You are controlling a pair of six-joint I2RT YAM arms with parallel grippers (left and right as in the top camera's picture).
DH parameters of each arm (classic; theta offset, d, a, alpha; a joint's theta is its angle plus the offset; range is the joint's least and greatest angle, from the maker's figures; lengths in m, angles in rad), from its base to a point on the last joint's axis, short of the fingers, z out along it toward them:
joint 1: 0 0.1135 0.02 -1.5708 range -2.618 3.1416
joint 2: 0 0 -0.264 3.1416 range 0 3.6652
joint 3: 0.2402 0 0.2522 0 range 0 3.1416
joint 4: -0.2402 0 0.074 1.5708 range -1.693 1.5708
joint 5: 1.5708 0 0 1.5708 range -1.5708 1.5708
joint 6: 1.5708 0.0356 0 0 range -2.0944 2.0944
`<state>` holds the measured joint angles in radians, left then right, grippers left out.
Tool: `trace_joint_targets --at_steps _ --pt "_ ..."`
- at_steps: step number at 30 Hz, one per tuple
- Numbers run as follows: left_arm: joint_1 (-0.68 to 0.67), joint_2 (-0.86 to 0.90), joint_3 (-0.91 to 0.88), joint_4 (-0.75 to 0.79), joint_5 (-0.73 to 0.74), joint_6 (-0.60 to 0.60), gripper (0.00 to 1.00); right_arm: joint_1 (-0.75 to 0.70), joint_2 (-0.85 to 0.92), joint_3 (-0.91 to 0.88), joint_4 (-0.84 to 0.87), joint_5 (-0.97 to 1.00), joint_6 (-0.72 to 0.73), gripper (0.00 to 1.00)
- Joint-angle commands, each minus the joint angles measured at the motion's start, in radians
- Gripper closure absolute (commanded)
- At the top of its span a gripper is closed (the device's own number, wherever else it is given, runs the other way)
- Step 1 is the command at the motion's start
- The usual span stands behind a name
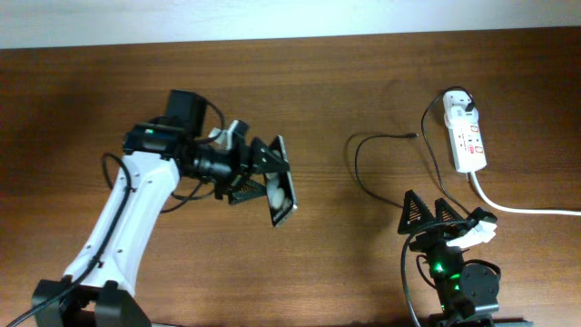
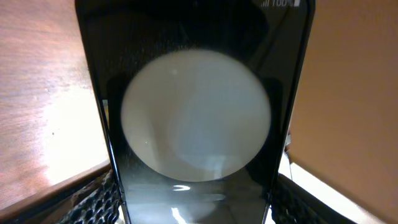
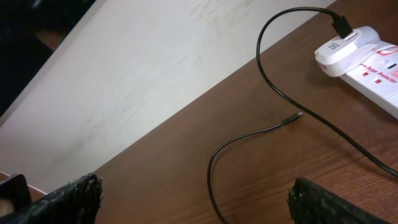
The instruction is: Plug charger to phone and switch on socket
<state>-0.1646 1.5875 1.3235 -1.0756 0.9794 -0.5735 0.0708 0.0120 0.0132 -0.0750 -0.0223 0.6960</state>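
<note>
My left gripper is shut on the phone, a black slab with a white circle, and holds it on edge above the table's middle left. In the left wrist view the phone fills the frame between the fingers. The charger's black cable loops on the table from a white adapter in the socket at the far right; its plug tip lies free. My right gripper is open and empty, near the cable loop. In the right wrist view the tip, adapter and socket lie ahead of the open fingers.
A thick white cord runs from the socket's near end off to the right edge. The brown wooden table ends at a pale wall along the far side.
</note>
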Motion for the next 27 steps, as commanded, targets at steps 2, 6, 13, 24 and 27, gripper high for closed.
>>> trace_joint_targets --at_steps 2,6,13,24,27 --pt "0.12 -0.016 0.0 0.002 0.054 -0.018 0.43 -0.005 -0.006 -0.008 0.002 -0.046 -0.007 0.01" --pt "0.161 -0.016 0.0 0.003 0.052 -0.017 0.43 -0.005 -0.006 -0.008 0.027 -0.522 0.192 0.01" --pt "0.161 -0.016 0.0 0.002 0.049 -0.017 0.4 -0.005 -0.006 -0.008 0.07 -0.788 0.234 0.01" --pt "0.161 -0.016 0.0 0.013 0.045 -0.017 0.4 -0.005 0.059 0.035 0.284 -0.817 0.393 0.01" --pt "0.161 -0.016 0.0 0.013 0.045 -0.017 0.4 -0.005 0.252 0.125 0.285 -0.843 0.282 0.02"
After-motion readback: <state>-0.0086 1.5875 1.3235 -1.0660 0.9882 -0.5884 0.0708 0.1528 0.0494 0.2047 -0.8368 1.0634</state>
